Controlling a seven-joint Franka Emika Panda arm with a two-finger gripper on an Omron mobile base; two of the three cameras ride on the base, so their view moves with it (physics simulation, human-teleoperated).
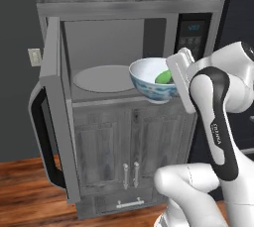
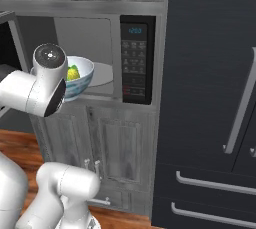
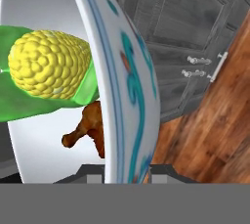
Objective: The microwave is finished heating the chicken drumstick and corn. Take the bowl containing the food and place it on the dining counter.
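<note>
You've got the small round deep bowl, white inside w/ blue-and-white pattern outside, pinched by its rim: in the hand view the wall of the bowl runs down between the two dark finger tips of the two-finger gripper, one tip inside, one outside, so it's clenched on the rim, not released. Bowl is off the pale round turntable plate and hangs in the air just in front of the open grey steel microwave w/ black keypad panel, above the grey cabinet doors. Inside sits the yellow corn cob in bright green husk and a small brown chicken drumstick, both loose. Judging by looks it's ceramic, so stiff, glazed, prob slippery and breakable if dropped on the wood floor. Rim pinch on one side means weight hangs off-centre, so the bowl could pivot in the jaws; it looks a bit tilted in the left base view already. Keep it level, move slow, no fast wrist rolls or the food rolls out. Best hold pt is where you are, thin rim edge; don't regrip mid-air. Watch the open microwave door on the left as you swing away.
</note>
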